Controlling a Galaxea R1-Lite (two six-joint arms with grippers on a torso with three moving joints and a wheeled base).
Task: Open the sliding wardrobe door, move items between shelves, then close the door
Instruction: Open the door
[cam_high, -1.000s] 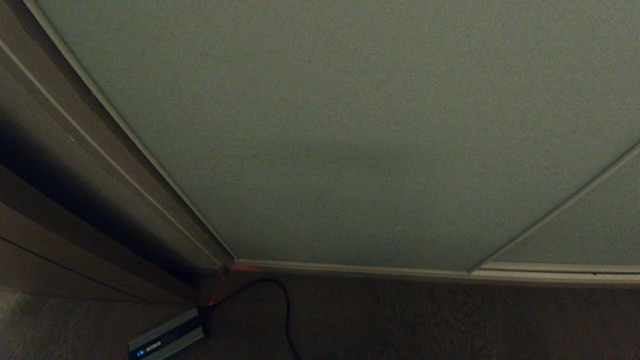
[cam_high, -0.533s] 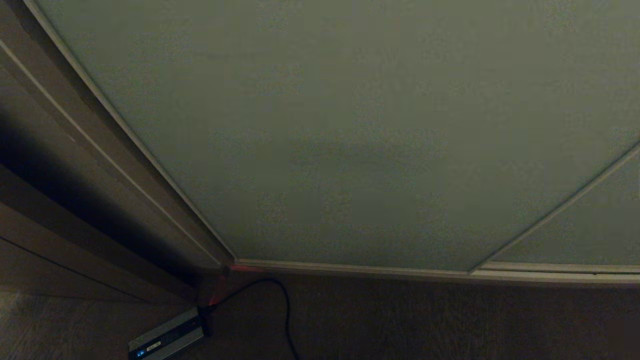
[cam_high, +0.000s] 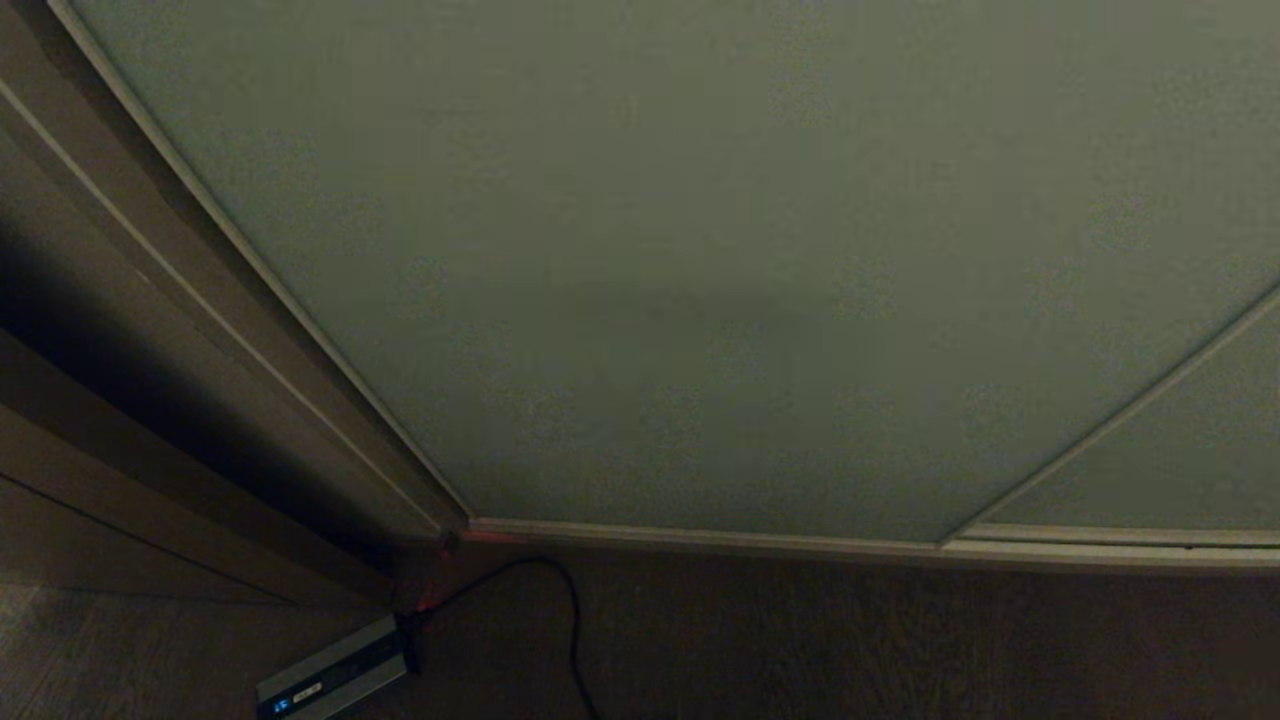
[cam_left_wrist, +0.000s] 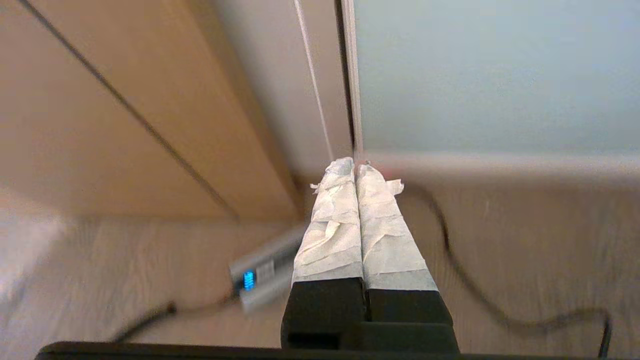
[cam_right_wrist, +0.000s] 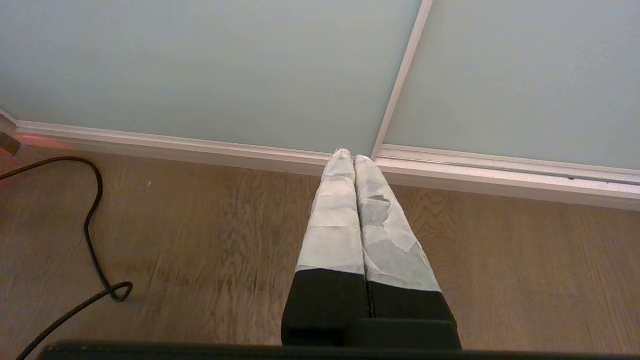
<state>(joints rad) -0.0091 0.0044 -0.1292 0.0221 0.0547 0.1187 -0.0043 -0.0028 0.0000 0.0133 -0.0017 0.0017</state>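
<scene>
The sliding wardrobe door, a pale grey-green panel with a thin off-white rim, fills most of the head view and stands closed against the frame on its left. It also shows in the left wrist view as the door and in the right wrist view as the door. My left gripper is shut and empty, held low above the floor, pointing at the door's lower left corner. My right gripper is shut and empty, low, aimed at the seam between the two panels. Neither arm shows in the head view. The items and the shelves are hidden.
A second door panel overlaps at the right behind the bottom rail. A brown wooden side wall stands at the left. On the wood floor lie a small grey device with a blue light and a black cable.
Nothing in the head view has moved; only the brightness flickers slightly. Neither arm has entered that view.
</scene>
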